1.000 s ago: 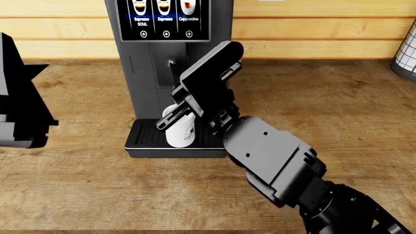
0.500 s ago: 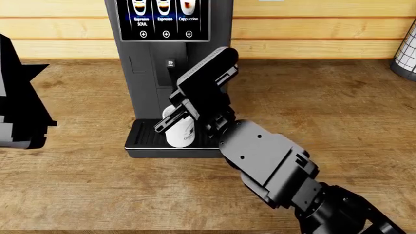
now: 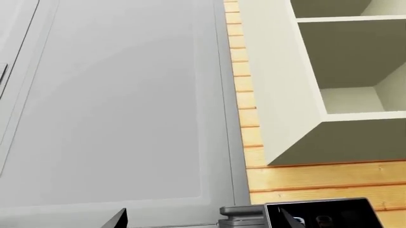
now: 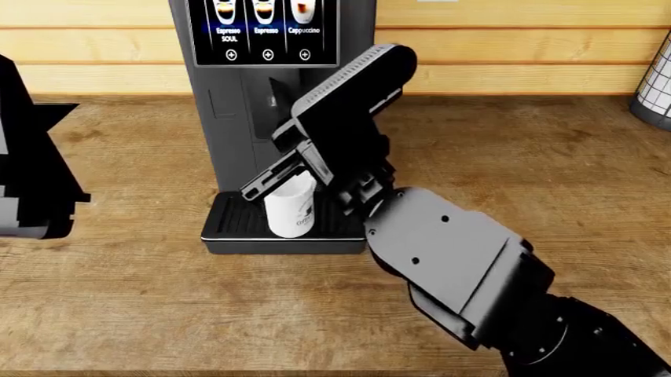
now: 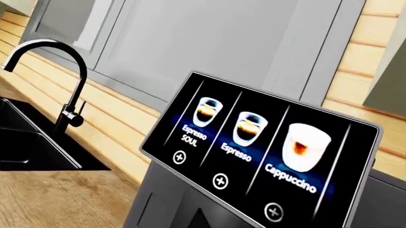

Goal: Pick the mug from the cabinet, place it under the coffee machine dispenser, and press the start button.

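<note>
A wooden bench (image 4: 545,157) with a warm brown grain runs across the head view, backed by a wall of pale horizontal planks (image 4: 504,47). On it stands the tall dark grey coffee machine (image 4: 225,126), its screen (image 5: 260,156) showing three drinks labelled Espresso SOUL, Espresso and Cappuccino, each with a round plus button below. The mug (image 4: 291,206) stands upright on the ribbed black tray (image 4: 236,224) at the foot of the machine, in front of its recess; the dispenser itself is hidden behind the right arm. The right pincer (image 4: 281,169) hangs just above the mug's rim, one finger (image 4: 267,179) slanting over it; I cannot tell how far apart its jaws are. At the far right edge stands a white cylinder with a black grid (image 4: 655,86). The right wrist view shows a black curved tap (image 5: 60,80) over a dark sink (image 5: 32,147) beside the machine, with grey cabinet doors (image 5: 209,52) above. The left wrist view shows a grey door (image 3: 114,104) and open pale shelves (image 3: 343,71); the tips of the left pincer's fingers show at the bottom edge.
</note>
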### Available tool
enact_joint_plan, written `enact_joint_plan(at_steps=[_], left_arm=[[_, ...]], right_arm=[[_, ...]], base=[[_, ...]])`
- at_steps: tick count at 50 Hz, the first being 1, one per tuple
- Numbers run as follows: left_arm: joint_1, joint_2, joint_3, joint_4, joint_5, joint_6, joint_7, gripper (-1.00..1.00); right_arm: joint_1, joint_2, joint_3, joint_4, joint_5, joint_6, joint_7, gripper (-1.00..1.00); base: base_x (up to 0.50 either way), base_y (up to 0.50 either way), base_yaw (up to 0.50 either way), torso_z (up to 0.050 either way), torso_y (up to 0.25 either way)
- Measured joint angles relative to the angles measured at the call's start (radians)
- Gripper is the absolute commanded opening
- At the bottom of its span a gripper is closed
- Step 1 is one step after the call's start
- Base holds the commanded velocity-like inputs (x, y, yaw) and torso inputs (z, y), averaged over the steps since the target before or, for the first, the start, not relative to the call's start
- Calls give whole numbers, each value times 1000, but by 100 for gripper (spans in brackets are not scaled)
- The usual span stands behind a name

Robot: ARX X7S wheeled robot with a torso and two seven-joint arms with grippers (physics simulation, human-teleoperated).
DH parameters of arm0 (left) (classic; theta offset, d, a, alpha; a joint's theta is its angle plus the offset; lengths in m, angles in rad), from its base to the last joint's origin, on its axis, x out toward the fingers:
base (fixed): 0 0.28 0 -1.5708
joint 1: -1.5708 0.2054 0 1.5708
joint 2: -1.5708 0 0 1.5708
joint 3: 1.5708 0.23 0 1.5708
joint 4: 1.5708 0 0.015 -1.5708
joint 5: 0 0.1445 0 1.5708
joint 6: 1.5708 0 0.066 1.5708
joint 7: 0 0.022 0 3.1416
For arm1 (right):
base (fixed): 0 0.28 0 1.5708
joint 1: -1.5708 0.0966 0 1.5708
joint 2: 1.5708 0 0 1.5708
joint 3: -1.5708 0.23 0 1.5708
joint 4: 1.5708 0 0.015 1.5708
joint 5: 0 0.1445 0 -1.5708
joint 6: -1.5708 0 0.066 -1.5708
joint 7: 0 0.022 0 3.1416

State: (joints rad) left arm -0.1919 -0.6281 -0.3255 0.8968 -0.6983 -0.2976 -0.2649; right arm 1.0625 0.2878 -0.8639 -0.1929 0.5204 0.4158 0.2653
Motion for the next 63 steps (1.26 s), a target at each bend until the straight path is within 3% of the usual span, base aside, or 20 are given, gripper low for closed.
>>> enact_joint_plan(at_steps=[12, 26, 27, 39, 51, 63], left_arm=[[1, 0, 4, -4, 3, 5, -1, 100], [10, -15, -7, 24, -16, -13, -25, 100], [12, -16, -8, 27, -18, -14, -28, 100], [38, -29, -29, 60, -41, -31, -56, 100], [63, -31, -48, 67, -52, -31, -74, 100], [137, -11, -159, 64, -149, 34, -45, 100]], right_arm=[[-24, 52, 17, -94, 35, 39, 27, -100], [-104, 237, 109, -381, 153, 131, 146, -100], [-111, 254, 121, -401, 163, 136, 158, 100], [-180, 490, 328, -597, 288, 163, 331, 100], [-316, 729, 608, -701, 388, 88, 512, 100], [-694, 860, 1243, -799, 448, 37, 645, 100]], base=[[0, 0, 0, 0, 0], [0, 0, 0, 0, 0], [0, 0, 0, 0, 0], [0, 0, 0, 0, 0], [0, 0, 0, 0, 0], [0, 0, 0, 0, 0]])
